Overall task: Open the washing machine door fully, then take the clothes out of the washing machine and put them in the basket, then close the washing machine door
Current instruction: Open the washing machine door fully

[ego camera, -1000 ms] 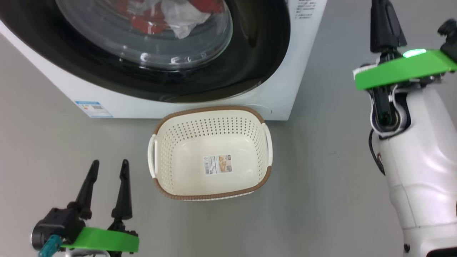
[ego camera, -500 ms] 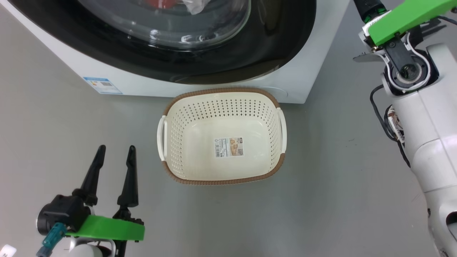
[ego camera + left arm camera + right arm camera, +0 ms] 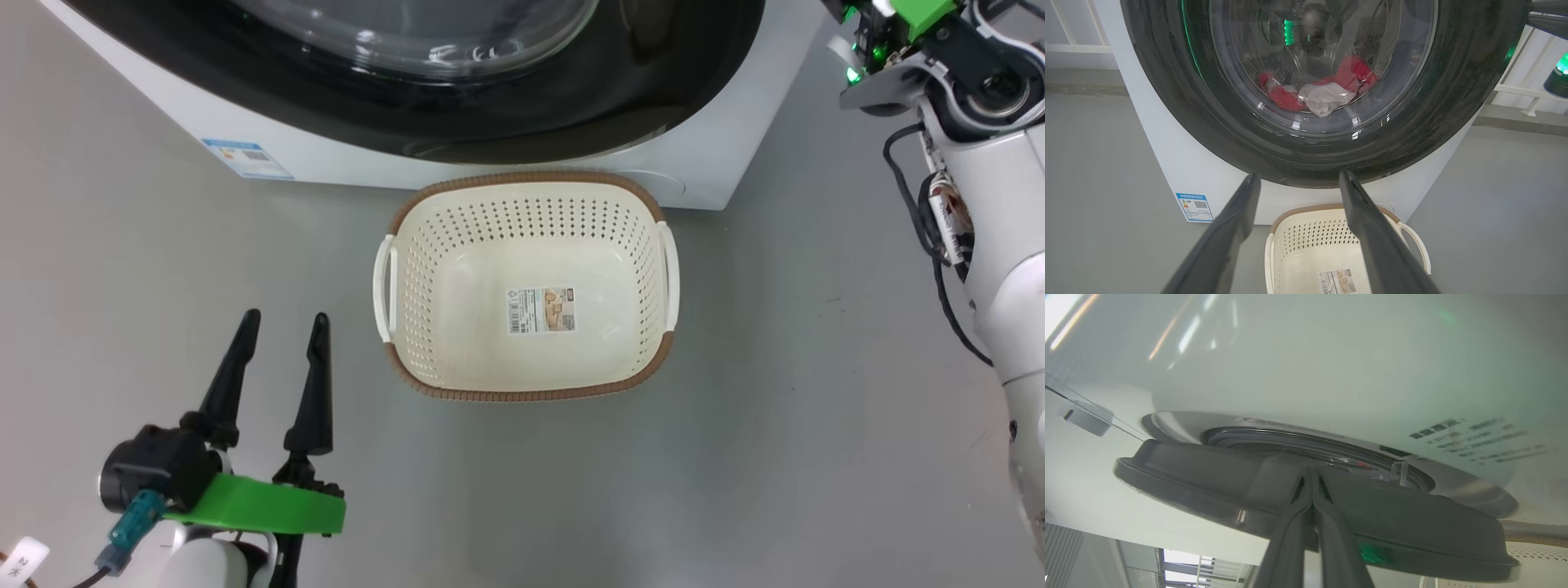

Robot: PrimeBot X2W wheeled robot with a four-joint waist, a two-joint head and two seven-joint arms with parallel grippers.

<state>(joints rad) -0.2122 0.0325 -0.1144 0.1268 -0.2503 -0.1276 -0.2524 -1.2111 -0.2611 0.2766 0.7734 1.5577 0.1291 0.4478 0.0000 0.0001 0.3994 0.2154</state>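
Although the washing machine door [image 3: 1453, 102] seems, from the right wrist view, to stand a crack off the front of the washing machine [image 3: 1180, 163], the job has barely begun. It is one round door, a glossy black rim around a bulging glass window, and it covers the drum mouth. Behind the glass lie the clothes [image 3: 1284, 98]: a single red heap with a white piece on top, low in the drum. How many garments it holds I cannot tell.

The right gripper [image 3: 1312, 472] has its two dark fingers pinched together with nothing between them. Their tips are at the door's outer edge, and whether they hook behind it I cannot tell.

On the grey floor [image 3: 775, 367], just in front of the machine and below the door, sits one basket [image 3: 531, 224]. It is cream and perforated, with a brown rim and two white side handles, and it is empty but for one paper label [image 3: 542, 309] on its floor. To its left, well apart, the left gripper [image 3: 286, 317] hangs with both fingers spread wide, holding nothing and pointing towards the machine. One small blue sticker [image 3: 245, 158] marks the machine's lower front.

By my reading, what remains is swinging the door fully open, moving the clothes into the basket and shutting the door.
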